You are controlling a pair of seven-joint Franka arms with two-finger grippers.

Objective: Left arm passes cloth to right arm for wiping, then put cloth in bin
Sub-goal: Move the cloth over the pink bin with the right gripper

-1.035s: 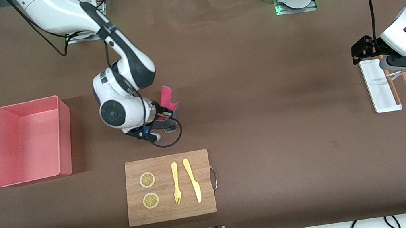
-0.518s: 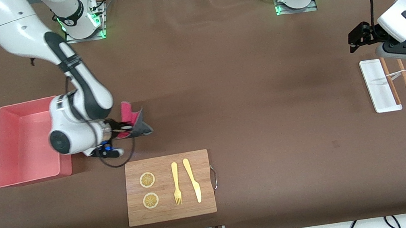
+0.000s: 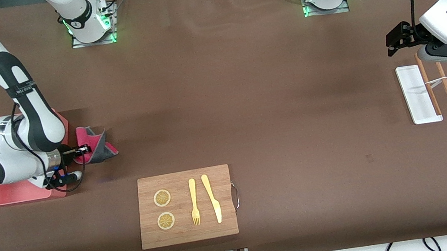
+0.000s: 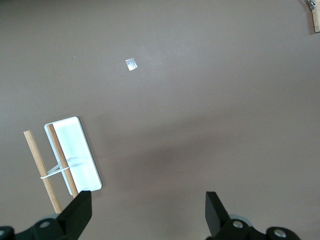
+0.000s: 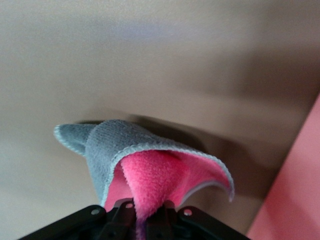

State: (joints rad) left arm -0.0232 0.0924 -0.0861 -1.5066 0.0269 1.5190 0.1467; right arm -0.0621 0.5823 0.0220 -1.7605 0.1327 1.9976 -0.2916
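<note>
Brown table [image 3: 274,104], no legible writing anywhere

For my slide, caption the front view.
Right gripper carries the cloth beside the bin; left gripper waits open.

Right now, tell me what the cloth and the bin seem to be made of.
Cloth: soft fuzzy fabric, likely microfibre; napped pink face, grey back, pale stitched hem, drooping from the shut right gripper.
Bin: pink, probably moulded plastic; smooth, plain walls with rounded corners.
</note>
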